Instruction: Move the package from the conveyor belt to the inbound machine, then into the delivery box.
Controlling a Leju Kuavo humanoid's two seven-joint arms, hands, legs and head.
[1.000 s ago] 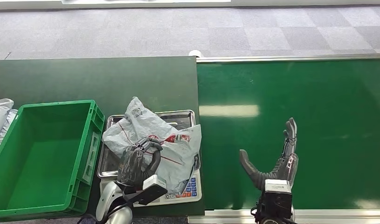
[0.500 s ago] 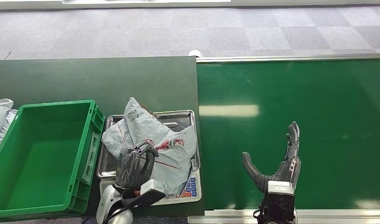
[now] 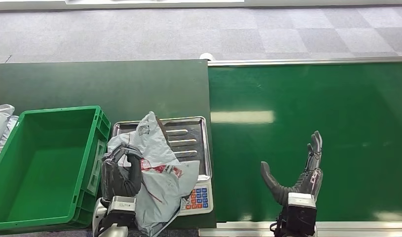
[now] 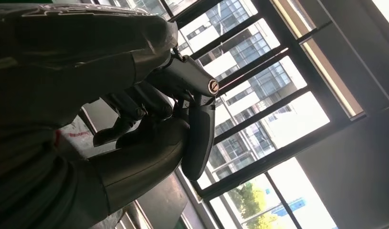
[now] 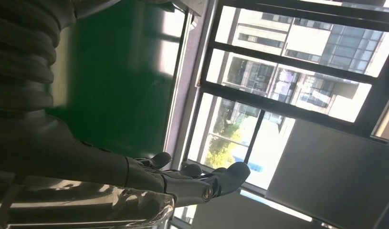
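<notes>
Closest to the robot, at the near edge of the dark green counter (image 3: pixel 90 81), the left hand (image 3: pixel 119 173) grips a crumpled grey plastic package (image 3: pixel 159 170) with red printing, its dark fingers curled around the bag's left side. The package hangs partly over the near left corner of a weighing scale (image 3: pixel 199 197), the inbound machine, whose white front panel with coloured keys peeks out beside the bag. The bag's upper part lies across the left portion of the scale's ribbed steel tray (image 3: pixel 186 136), while its lower end droops past the counter's near edge. In the left wrist view, the left hand's fingers (image 4: pixel 135 107) are closed against the thick thumb, with a scrap of the grey bag visible behind them. To the right, the right hand (image 3: pixel 300 173) hovers above the bright green conveyor belt (image 3: pixel 307 98), holding nothing, fingers straight and thumb spread wide. To the left of the scale stands a green plastic delivery box (image 3: pixel 97 123), touching or just beside the scale. At the far left edge, other grey bags (image 3: pixel 1 118) lie next to the box. Beyond the counter and belt stretches a grey carpeted floor (image 3: pixel 189 34) in square tiles.
</notes>
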